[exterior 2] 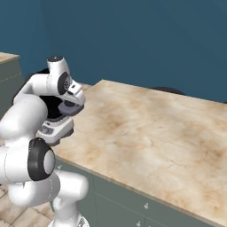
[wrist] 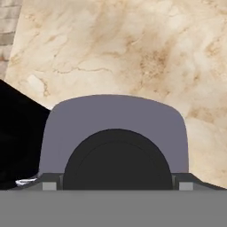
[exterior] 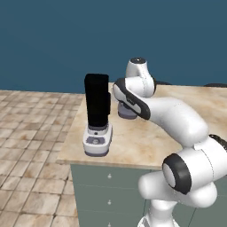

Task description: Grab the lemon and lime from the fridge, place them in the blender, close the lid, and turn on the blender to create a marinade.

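Marbled beige table (exterior: 146,142) carries the blender (exterior: 97,113) near its left front corner, black jar upright on the pale base. Just beside the jar, the claw (exterior: 127,111) holds the grey lid (wrist: 115,128) up above the tabletop.

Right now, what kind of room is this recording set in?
Most likely a kitchen, a rendered one: a marble-look counter over grey-green drawer cabinets, a blender standing at the counter's corner with its lid held beside it, and a tiled floor.
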Tool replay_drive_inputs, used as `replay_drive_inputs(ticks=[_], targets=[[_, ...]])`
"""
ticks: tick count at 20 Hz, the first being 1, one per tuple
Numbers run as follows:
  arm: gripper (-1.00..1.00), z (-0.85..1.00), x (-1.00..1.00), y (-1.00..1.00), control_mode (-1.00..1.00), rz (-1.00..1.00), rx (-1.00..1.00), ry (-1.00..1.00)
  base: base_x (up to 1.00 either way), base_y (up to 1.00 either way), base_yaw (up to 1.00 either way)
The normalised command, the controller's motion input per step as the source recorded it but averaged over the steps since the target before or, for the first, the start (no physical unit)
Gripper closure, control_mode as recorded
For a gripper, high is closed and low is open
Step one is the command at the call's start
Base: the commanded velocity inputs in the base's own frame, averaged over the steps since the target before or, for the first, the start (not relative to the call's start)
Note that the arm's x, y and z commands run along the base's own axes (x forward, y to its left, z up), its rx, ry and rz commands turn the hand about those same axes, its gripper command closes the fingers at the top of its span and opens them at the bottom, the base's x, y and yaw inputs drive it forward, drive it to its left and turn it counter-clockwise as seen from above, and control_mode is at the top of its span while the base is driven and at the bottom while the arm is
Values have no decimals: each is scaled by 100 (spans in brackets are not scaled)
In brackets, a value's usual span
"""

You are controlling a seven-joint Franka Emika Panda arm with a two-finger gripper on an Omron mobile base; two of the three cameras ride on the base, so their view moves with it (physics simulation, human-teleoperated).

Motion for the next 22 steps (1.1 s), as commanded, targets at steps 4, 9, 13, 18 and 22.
replay_drive_inputs(ticks=[4,9,13,18,22], targets=[[100,58,10,27,-100,0,0,-12,0,0,0],[100,35,0,15,-100,0,0,-25,0,0,0],[100,30,0,12,-100,0,0,-30,0,0,0],[100,72,0,0,-100,0,0,-19,0,0,0],[100,96,0,14,-100,0,0,-1,0,0,0]])
